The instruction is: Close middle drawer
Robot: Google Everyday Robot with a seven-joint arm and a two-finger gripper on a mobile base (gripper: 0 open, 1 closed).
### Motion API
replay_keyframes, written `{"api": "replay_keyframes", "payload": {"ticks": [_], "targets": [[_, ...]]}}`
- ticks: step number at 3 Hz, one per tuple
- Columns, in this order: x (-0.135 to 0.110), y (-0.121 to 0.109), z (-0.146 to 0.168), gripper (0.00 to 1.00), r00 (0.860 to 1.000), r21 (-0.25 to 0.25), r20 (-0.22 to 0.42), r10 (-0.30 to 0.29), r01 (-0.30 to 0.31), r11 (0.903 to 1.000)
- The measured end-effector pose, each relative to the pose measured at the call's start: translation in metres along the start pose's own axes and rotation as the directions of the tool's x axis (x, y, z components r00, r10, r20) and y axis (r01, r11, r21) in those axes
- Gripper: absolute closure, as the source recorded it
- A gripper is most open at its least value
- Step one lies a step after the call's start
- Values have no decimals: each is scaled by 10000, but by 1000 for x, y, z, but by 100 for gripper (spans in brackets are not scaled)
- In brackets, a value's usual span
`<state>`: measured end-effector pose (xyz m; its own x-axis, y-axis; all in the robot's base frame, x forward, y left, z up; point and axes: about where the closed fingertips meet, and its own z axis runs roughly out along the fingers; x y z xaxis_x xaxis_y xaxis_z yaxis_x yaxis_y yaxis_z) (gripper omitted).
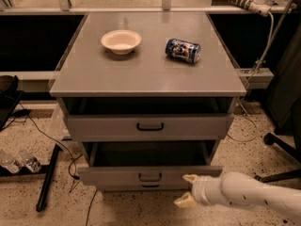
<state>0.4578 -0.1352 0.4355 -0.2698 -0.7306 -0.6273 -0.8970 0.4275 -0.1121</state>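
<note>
Camera view: middle drawer [113, 176] sits low at the cabinet's near side, pulled part-way out, its inside dark. Gripper [187, 190] comes in from near right, fingers spread, holding nothing. Its upper fingertip [190, 178] is at the front panel, right of the handle [150, 176]. The upper drawer [103, 126] also juts out slightly. White bowl [121, 41] and tipped blue can [182, 50] sit on the cabinet top [146, 74]. Water bottles [19, 161] lie on the floor, left.

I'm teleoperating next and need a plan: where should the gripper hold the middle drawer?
Likely its black bar handle, centred on the middle drawer's front. Come straight from the front, fingers above and below the horizontal bar. The gripper sits open to its lower right.
</note>
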Motion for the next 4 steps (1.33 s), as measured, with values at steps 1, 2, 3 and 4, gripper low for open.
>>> {"api": "replay_keyframes", "payload": {"ticks": [1,2,3,4], "targets": [[-11,-49,17,60,9999,125,94,-95,94,9999],[-15,-94,40,84,9999,183,28,-133,132,9997],[-21,-108,38,79,9998,397,108,-165,161,9991],[-21,-107,38,56,9998,394,108,-166,161,9991]]}}
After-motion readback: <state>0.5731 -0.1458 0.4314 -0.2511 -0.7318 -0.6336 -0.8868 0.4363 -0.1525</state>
